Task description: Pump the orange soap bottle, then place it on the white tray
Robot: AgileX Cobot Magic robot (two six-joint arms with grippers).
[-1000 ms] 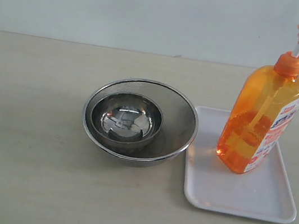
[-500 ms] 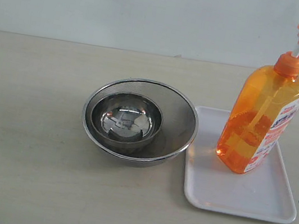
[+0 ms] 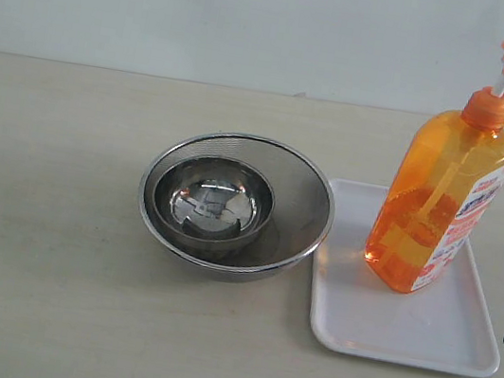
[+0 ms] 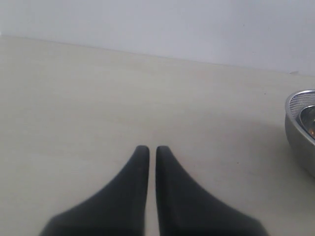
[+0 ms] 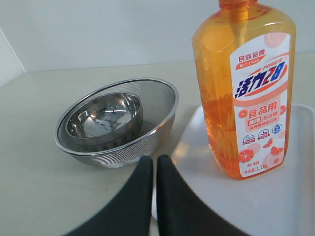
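Outside, you see the bottle [image 3: 440, 214] upright on the tray [image 3: 401, 339], beside the nested bowls [image 3: 236, 201]. Your left tool [image 4: 148, 150] is pinched together, empty, over bare surface [image 4: 98, 88]. Your right tool [image 5: 154, 160] is likewise closed on nothing, tips near the tray's rim.

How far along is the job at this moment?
Done: the orange soap bottle stands upright on the white tray. In hand: nothing; the left end effector and the right end effector are shut, empty. Left: seemingly nothing, though pumping cannot be confirmed.
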